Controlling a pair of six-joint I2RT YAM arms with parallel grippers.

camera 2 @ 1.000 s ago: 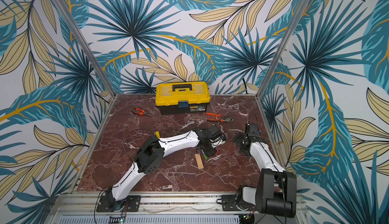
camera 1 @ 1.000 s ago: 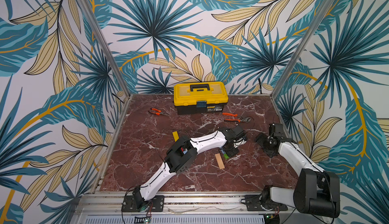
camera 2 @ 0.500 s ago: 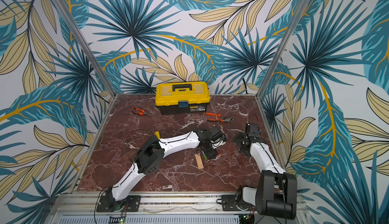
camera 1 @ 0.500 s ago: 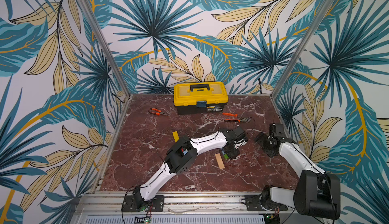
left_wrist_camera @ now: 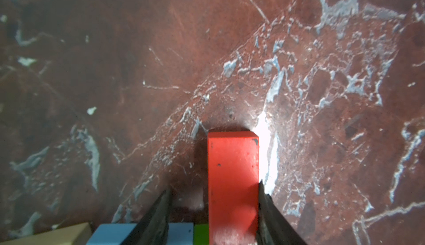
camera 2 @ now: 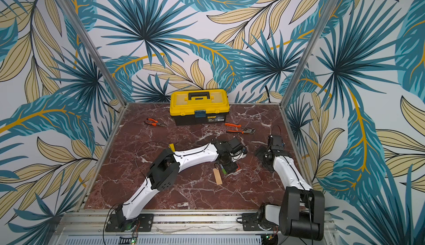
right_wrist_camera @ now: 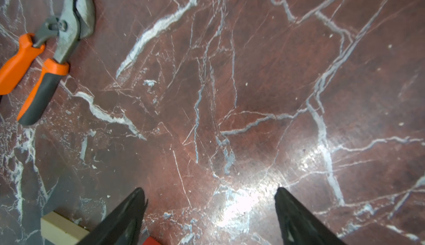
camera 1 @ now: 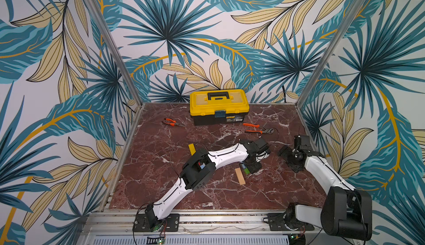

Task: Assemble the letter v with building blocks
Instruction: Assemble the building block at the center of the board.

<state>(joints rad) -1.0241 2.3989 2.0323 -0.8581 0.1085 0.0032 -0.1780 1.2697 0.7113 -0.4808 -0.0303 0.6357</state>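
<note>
Though between the fingers [left_wrist_camera: 156,216], red block [left_wrist_camera: 232,174], open marble [left_wrist_camera: 207,48] beyond.

Back edge: a yellow plastic toolbox with a black handle [camera 1: 219,107] is seen closed on the red marble tabletop [camera 1: 156,145].
Left of toolbox: small orange-handled needle-nose pliers [camera 1: 172,122] are laid flat.
Right of toolbox: larger orange-and-grey-handled pliers [right_wrist_camera: 46,55] are laid flat, handles spread.

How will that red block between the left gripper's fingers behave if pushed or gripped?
The red block looks like rigid painted wood, chipped at a corner, so it probably won't flex. Its flat faces suggest it would slide on the marble table, not roll. Smooth paint might slip in the left gripper.
</note>
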